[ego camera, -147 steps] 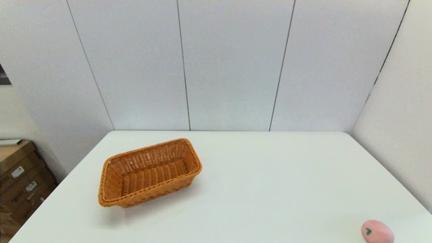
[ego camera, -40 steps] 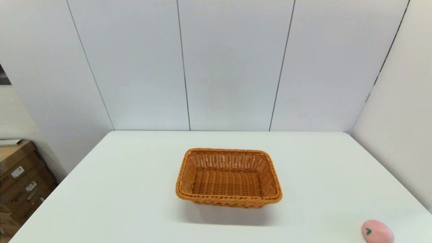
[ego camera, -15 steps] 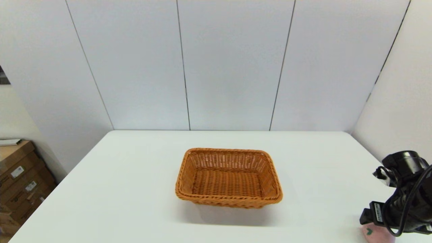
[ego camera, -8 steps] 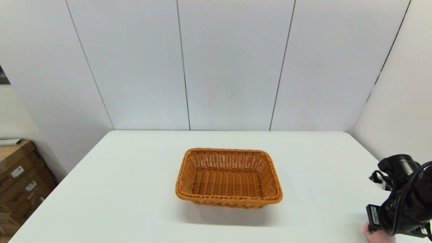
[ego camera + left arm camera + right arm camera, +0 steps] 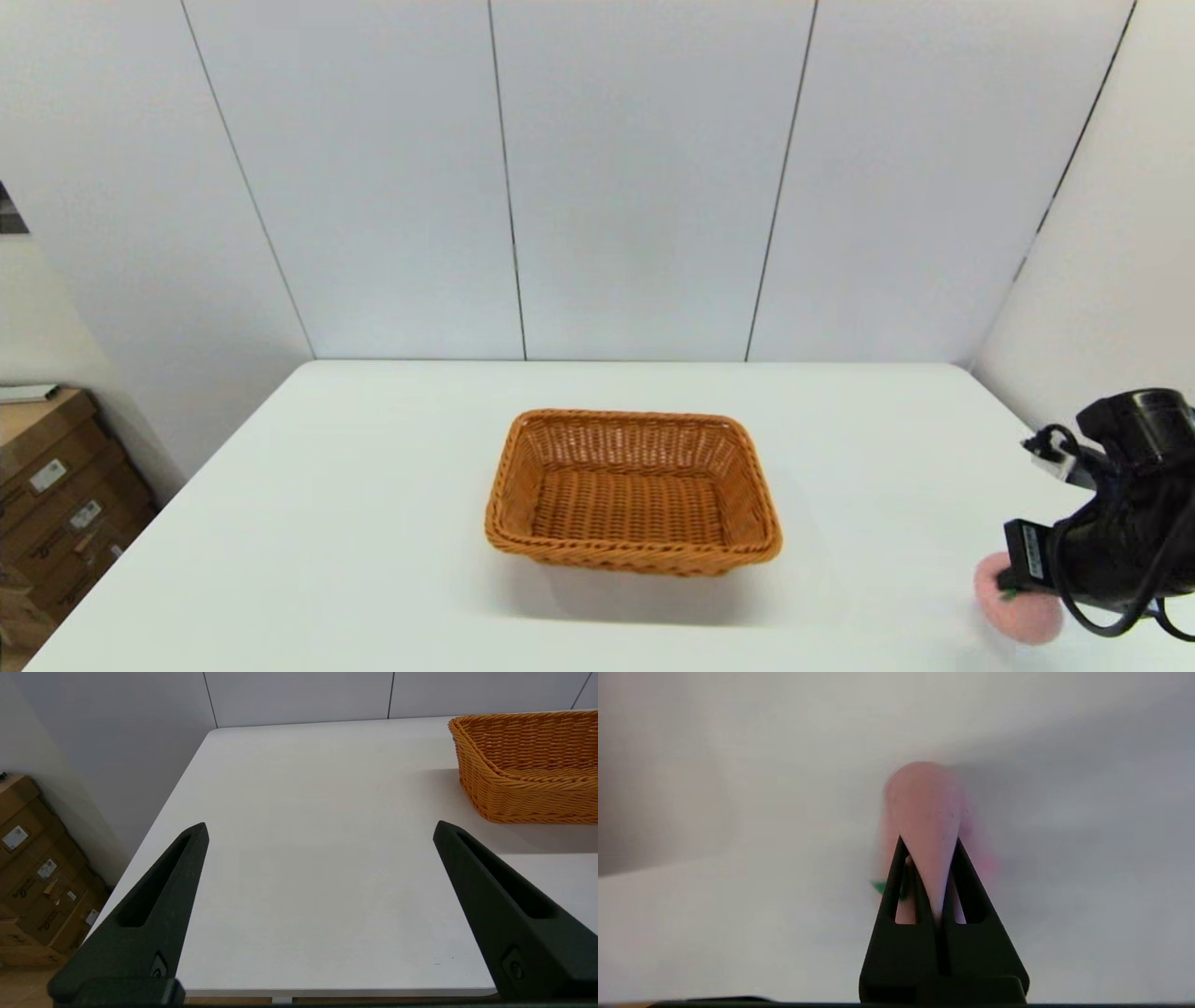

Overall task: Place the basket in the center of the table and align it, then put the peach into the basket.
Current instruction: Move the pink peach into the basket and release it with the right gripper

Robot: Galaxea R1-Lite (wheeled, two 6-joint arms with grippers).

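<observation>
Our right gripper (image 5: 929, 847) is clamping the peach (image 5: 924, 807) near the table's (image 5: 373, 560) right edge. Nothing is blocking the basket (image 5: 633, 560) at centre; our left gripper (image 5: 320, 830) is hanging open beside it.

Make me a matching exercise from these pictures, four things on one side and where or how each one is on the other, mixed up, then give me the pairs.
Things:
1. basket
2. peach
3. left pincer
4. right pincer

States:
A. open, holding nothing, at the table's near left
B. shut on the pink fruit at the near right
C. empty, squared up mid-table
D. pinched between two black fingers

Pairs: 1-C, 2-D, 3-A, 4-B
</observation>
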